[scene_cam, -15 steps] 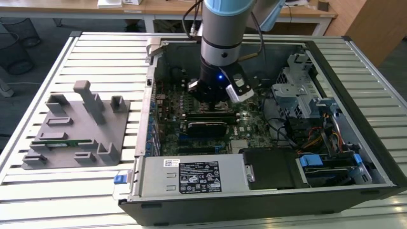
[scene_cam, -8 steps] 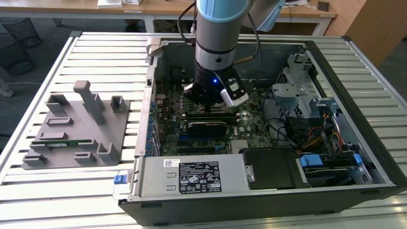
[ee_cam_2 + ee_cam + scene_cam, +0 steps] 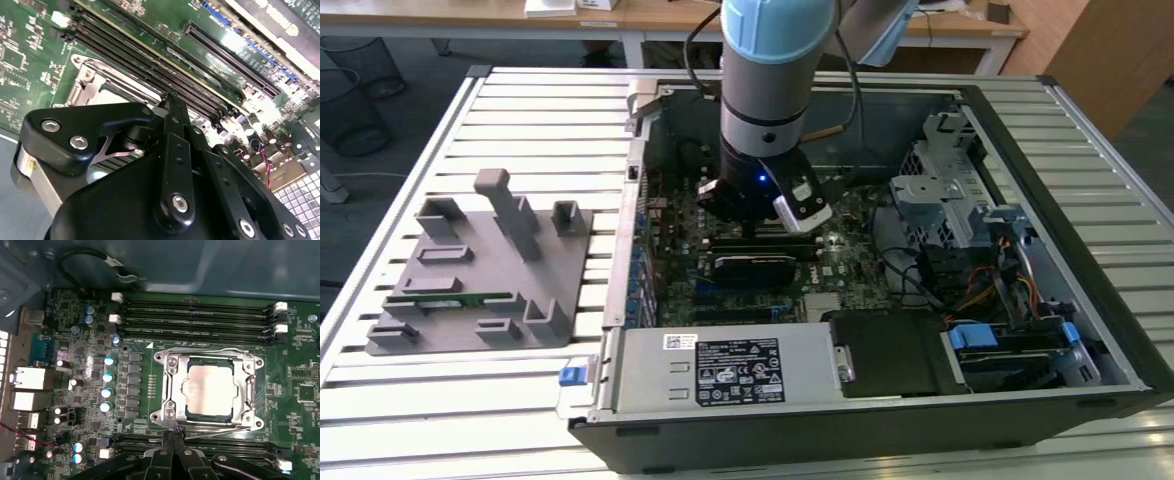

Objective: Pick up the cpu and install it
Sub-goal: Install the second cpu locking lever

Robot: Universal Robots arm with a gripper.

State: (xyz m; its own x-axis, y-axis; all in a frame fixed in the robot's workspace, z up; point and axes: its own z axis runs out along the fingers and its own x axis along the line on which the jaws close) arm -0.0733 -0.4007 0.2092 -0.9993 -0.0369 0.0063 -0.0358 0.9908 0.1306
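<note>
The case (image 3: 881, 400) is lain open on the table (image 3: 520, 400), the arm (image 3: 767, 90) is reached down over the board (image 3: 100, 340), the gripper (image 3: 172, 432) is seen with fingers pressed together, empty, at the socket (image 3: 170, 390) edge, and the cpu (image 3: 210, 390) is seated within it.

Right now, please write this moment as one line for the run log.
arm: inside the computer case | gripper: at socket frame edge | cpu: seated in the socket | grey fixture: outside case, memory stick on it
</note>
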